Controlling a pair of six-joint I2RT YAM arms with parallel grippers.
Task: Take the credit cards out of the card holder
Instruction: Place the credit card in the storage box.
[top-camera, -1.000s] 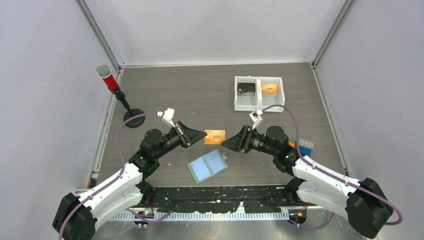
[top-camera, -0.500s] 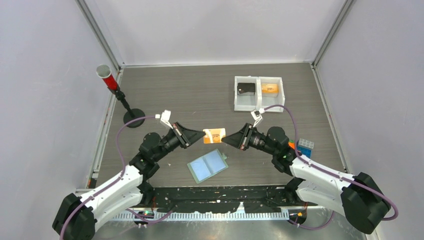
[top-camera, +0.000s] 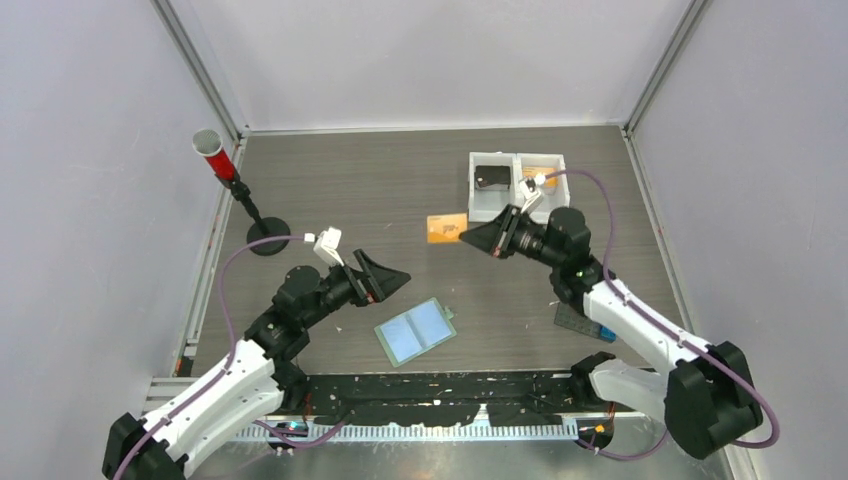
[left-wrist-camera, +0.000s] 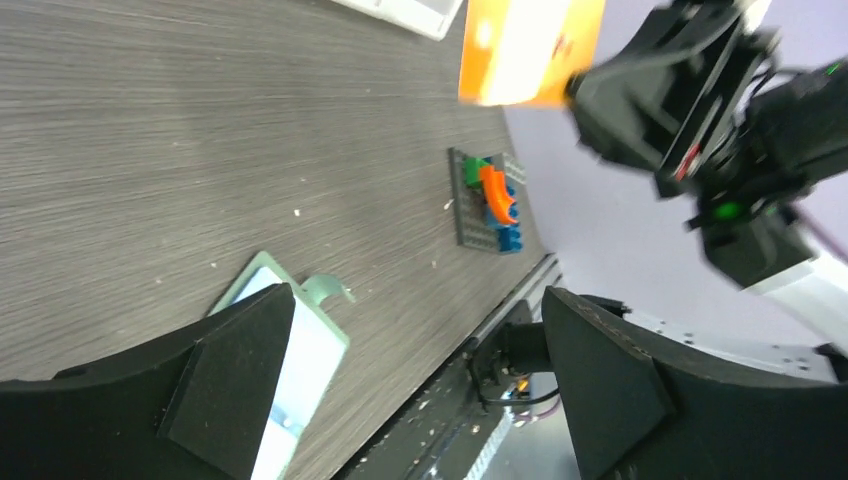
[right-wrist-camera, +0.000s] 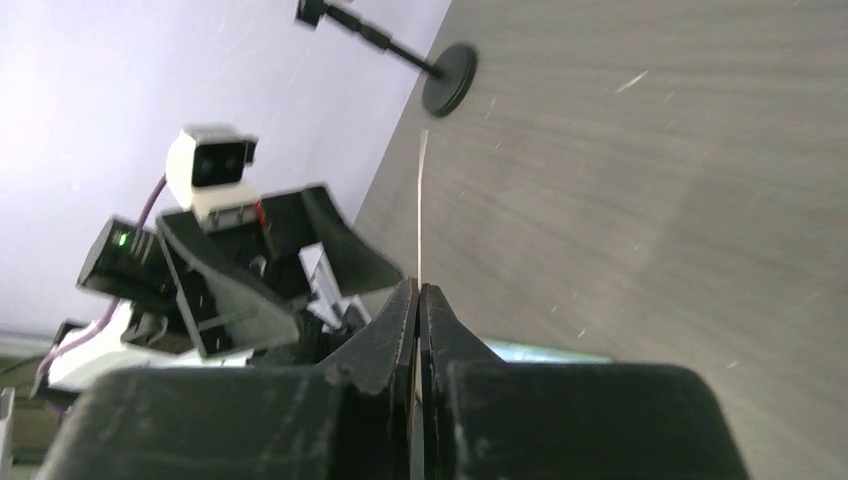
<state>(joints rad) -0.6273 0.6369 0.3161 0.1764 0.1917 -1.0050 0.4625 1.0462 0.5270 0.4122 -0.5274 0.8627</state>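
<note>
Top external view: right fingers (top-camera: 484, 238) pinch the orange card (top-camera: 447, 229) by its edge, so it may slip; left fingers (top-camera: 385, 272) gape empty.

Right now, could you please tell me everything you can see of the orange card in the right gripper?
The orange card is a thin, flat rectangle, orange-tan with a paler patch and print too small to read. The right gripper is shut on one short edge, holding it face-up above the table, left of the white tray. The right wrist view shows it edge-on as a thin line. Nothing else touches it.
</note>
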